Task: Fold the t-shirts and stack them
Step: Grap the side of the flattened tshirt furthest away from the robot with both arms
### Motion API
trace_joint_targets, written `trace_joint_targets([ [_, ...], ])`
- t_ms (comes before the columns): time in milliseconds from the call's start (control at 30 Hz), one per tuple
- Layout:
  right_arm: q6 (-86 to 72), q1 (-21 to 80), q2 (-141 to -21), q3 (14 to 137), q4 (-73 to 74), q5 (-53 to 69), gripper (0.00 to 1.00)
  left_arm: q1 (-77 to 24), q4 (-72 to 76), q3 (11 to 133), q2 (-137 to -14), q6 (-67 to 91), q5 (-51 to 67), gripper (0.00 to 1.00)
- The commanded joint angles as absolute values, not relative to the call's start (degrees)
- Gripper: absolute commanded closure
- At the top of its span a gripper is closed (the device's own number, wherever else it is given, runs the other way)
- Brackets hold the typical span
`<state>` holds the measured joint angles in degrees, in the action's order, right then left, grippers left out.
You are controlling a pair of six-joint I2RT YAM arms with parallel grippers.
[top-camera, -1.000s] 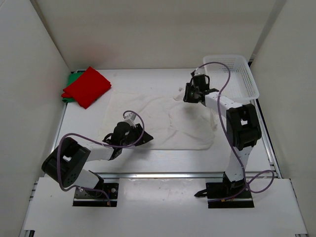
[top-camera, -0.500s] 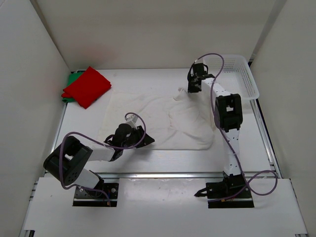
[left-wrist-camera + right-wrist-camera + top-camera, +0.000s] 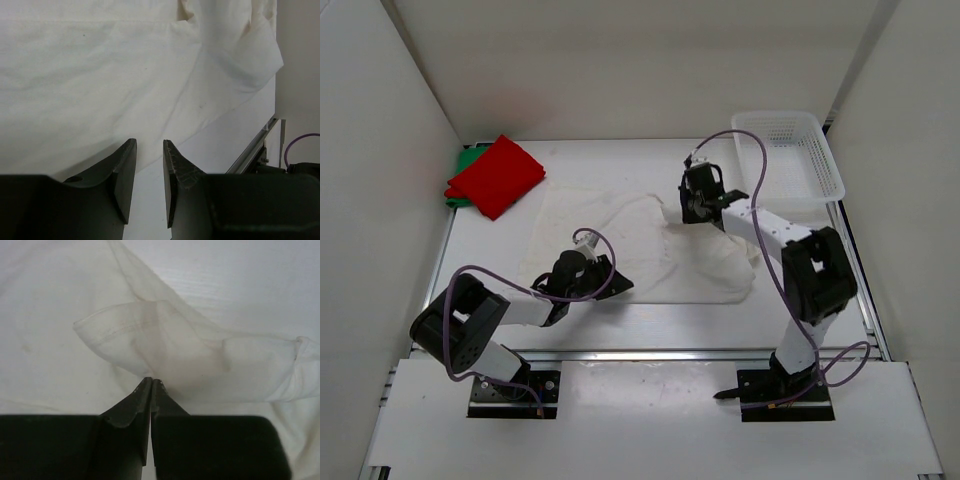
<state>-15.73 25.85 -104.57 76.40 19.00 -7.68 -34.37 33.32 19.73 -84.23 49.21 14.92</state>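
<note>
The white t-shirt [image 3: 650, 245] lies spread and wrinkled across the middle of the table. My right gripper [image 3: 688, 207] is at its far right part, shut on a raised fold of the cloth [image 3: 150, 335] that rises from its tips [image 3: 151, 381]. My left gripper [image 3: 616, 284] sits low at the shirt's near edge, open, its fingers [image 3: 127, 165] straddling the hem with bare table between them. The white cloth [image 3: 100, 75] fills much of the left wrist view. The red t-shirt [image 3: 498, 175] lies folded at the far left on top of the green t-shirt [image 3: 466, 160].
A white mesh basket [image 3: 817, 165] stands at the far right corner. White walls enclose the table on the left, back and right. A metal rail [image 3: 650, 352] runs along the near edge, in front of the arm bases.
My right gripper has shut on the far right part of the white t-shirt and carried it left and nearer. The left gripper has barely moved.
</note>
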Motion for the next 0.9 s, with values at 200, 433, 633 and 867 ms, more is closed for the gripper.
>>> trace_joint_targets([
  [200, -20.4, 34.5, -85.2, 52.4, 6.5, -8.1, 0.69, -32.4, 34.2, 16.6, -79.9, 49.1, 16.0, 0.62],
  [433, -18.1, 26.3, -82.1, 57.0, 6.7, 1.1, 0.80, -30.2, 32.8, 15.3, -76.8, 49.0, 15.5, 0.61],
  [633, -13.8, 26.0, -93.9, 68.3, 8.4, 7.6, 0.93, -30.2, 32.4, 15.1, -76.7, 48.8, 14.9, 0.61],
  [867, -7.8, 31.1, -106.9, 80.9, 18.4, 7.7, 0.67, -28.3, 32.7, 14.7, -76.5, 48.6, 15.7, 0.61],
])
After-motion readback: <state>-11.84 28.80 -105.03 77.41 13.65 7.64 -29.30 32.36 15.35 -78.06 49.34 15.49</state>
